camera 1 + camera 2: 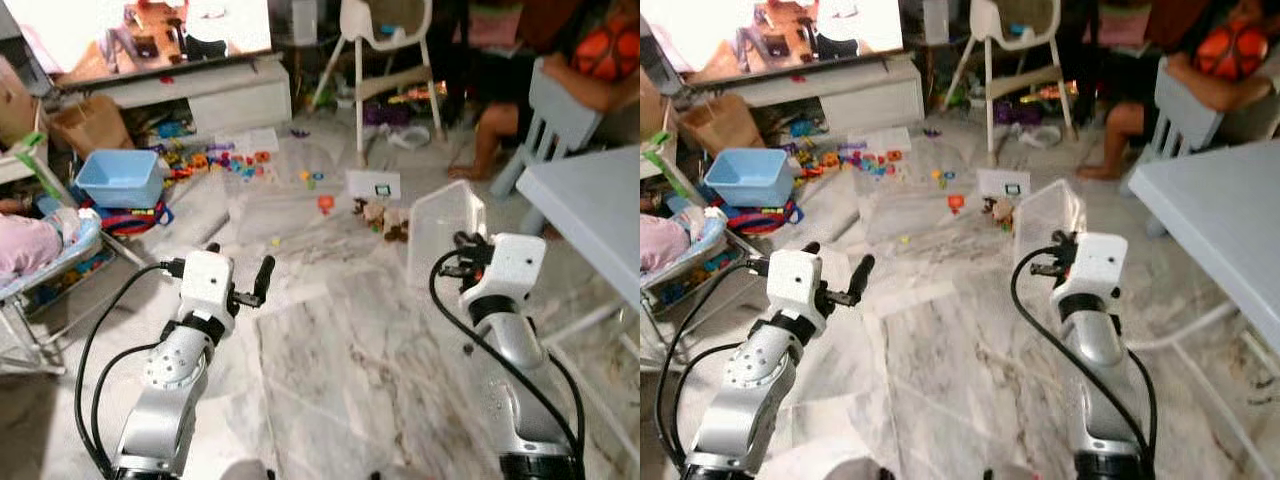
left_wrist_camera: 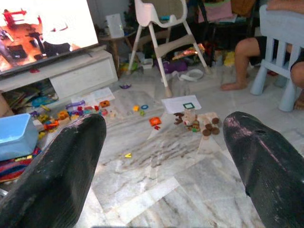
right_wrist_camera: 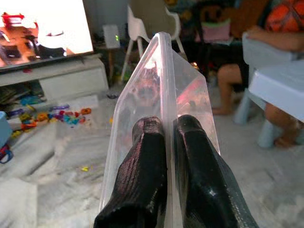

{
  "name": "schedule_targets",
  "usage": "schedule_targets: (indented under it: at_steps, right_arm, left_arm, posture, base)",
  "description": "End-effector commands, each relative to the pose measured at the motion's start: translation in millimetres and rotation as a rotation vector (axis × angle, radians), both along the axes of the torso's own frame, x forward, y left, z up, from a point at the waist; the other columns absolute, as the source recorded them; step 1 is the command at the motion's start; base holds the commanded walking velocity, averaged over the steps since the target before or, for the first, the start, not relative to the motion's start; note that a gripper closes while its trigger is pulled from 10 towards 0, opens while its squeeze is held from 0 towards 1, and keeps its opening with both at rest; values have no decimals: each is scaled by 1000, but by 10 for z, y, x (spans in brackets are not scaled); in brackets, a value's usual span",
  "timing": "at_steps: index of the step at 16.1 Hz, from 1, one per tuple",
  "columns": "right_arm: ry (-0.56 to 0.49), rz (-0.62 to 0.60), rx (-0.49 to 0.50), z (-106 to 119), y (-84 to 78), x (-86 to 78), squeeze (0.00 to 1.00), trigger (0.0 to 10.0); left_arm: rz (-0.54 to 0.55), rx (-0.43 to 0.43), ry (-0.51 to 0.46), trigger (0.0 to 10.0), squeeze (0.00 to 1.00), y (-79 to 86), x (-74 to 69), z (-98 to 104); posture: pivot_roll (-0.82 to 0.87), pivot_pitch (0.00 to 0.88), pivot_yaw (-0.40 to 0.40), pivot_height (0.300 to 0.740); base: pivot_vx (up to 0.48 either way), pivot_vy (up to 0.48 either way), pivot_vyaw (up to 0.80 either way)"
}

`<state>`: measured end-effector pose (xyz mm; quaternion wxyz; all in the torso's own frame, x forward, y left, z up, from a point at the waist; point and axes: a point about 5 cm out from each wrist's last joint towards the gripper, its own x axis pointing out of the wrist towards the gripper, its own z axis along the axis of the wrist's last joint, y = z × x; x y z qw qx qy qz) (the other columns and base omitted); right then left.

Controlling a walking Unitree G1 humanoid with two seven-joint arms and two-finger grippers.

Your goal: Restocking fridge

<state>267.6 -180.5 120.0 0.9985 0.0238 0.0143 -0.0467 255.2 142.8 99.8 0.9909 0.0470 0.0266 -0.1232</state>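
right pincer [image 3: 164,156] clamped tight on the rim of a clear plastic container [image 3: 166,90], both fingers [image 3: 142,166] pressed against the thin wall, one each side. the container is held up in front of the robot, edge-on in the wrist view, above the marble floor [image 1: 340,380]. in the head views it stands just ahead of the right wrist, near the corner of the pale blue tabletop [image 1: 600,210]. contents not readable through the glare.

left pincer [image 2: 164,156] wide open, holding nothing, fingers [image 2: 57,171] far apart with floor between them. left arm bent forward at the elbow, wrist level, pincer aimed toward the toy clutter.

right arm reaching forward much like the left, pincer nearly level.

background: tv [image 1: 150,30] on a low white cabinet [image 1: 220,95], blue tub [image 1: 120,178], scattered toys [image 1: 235,160], white high chair [image 1: 385,50], a person [image 1: 580,70] seated on a small blue chair [image 1: 555,125], cropped at the frame edge. no fridge visible. left side objects partly cut off.
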Motion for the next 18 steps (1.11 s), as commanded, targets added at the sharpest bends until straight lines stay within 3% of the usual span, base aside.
schedule_targets:
  at_steps: [1, 6, 13, 18]
  right_arm:
    - [-3, 1, 2, 15, -2, 17, 0, 10000]
    - [24, 15, -34, -37, -53, -6, 0, 10000]
    - [23, 75, -56, -24, -49, 175, 0, 10000]
    - [35, 46, -9, -94, -106, 69, 0, 10000]
  left_arm:
    - [16, 2, 1, 10000, 0, 53, -7, 16]
    - [73, -11, 16, 10000, 0, 162, -26, -16]
    - [154, -10, 14, 10000, 0, 246, -170, -86]
    - [177, 38, 23, 10000, 0, 391, -270, -132]
  posture:
    - [-25, 0, 20, 740]
    - [-21, 0, -7, 740]
    - [35, 0, -80, 740]
    - [42, 0, -67, 740]
  base:
    - [0, 0, 0]
    - [0, 0, 0]
    - [0, 0, 0]
    - [0, 0, 0]
